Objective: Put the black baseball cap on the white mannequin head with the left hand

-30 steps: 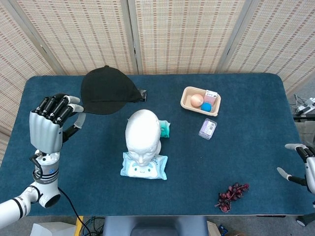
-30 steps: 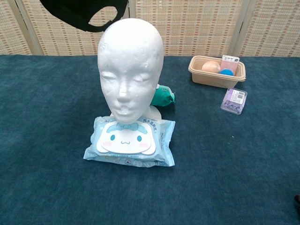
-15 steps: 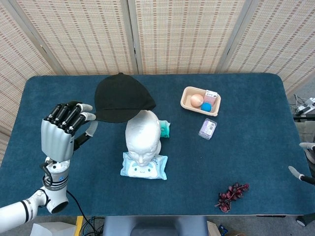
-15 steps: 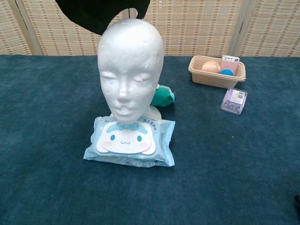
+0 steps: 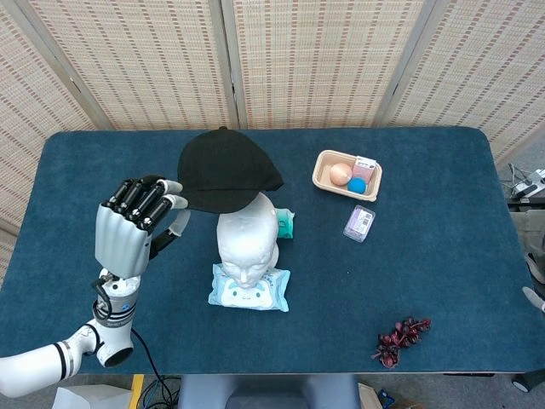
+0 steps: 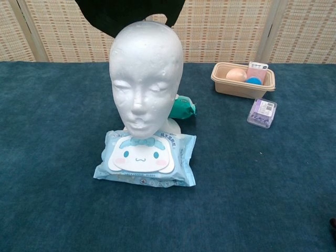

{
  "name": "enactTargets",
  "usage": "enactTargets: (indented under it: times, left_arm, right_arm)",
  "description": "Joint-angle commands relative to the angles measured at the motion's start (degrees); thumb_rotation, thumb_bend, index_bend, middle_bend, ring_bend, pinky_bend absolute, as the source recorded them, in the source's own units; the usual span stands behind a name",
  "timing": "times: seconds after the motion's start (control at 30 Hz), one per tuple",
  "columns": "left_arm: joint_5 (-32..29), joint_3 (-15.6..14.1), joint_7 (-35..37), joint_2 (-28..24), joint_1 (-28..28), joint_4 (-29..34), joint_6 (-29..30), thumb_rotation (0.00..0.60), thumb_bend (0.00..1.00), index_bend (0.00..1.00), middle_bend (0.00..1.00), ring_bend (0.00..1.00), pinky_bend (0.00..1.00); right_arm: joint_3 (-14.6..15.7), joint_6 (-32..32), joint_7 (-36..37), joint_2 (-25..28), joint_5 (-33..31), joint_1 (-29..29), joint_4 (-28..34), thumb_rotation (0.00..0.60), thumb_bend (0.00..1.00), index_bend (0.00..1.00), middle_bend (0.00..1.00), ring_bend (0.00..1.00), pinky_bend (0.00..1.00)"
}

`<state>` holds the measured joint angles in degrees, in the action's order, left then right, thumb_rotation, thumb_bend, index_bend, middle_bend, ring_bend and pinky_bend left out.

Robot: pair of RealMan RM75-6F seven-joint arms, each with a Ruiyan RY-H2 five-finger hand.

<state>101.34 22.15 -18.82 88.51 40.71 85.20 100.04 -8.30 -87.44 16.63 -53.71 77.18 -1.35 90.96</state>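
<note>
The left robot hand (image 5: pixel 134 228) has carried the black baseball cap (image 5: pixel 226 170) further right since a second ago, so the cap now overlaps the crown of the white mannequin head (image 5: pixel 247 235), where before it hung well to the head's left. The hand pinches the cap's brim edge, its fingers curled over it.

The head view alone shows this hand; the chest view shows only the cap's underside (image 6: pixel 131 13) above the mannequin head (image 6: pixel 146 73), whose face it gives plainly.

A sliver of the right robot hand (image 5: pixel 536 297) shows at the head view's edge; its state I cannot tell.

On the blue tabletop (image 5: pixel 443 256), right of the left hand, lie a wipes pack (image 5: pixel 249 288) under the mannequin, a teal packet (image 5: pixel 285 223) behind it, a tan tray (image 5: pixel 346 175), a small clear box (image 5: pixel 359 222) and a dark red cluster (image 5: pixel 400 339).
</note>
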Motion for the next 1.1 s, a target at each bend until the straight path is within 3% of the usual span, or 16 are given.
enactTargets:
  times: [0.03,0.53,1.1]
  left_arm:
    - [0.1,0.0,-0.5,0.9,0.3,-0.7,0.2,0.600,0.46,0.68,0.50,0.40,0.50]
    - [1.2,0.1,0.7,2.7,0.2,-3.6,3.3,0.600,0.46,0.69,0.51,0.41,0.50]
    - [5.1,-4.1,-0.4,6.4,-1.6,-5.3,6.3,0.600,0.46,0.69,0.52,0.41,0.50]
  right_arm:
    - [0.1,0.8,0.2,0.7,-0.4,-0.1,0.0,0.600,0.09,0.33,0.36,0.31,0.38]
    - [0.7,0.9,-1.9,2.0,0.2,-0.6,1.3,0.600,0.10,0.33,0.36,0.31,0.38]
    - [1.3,2.1,-3.1,3.6,-0.9,-1.3,0.5,0.600,0.10,0.33,0.36,0.31,0.38]
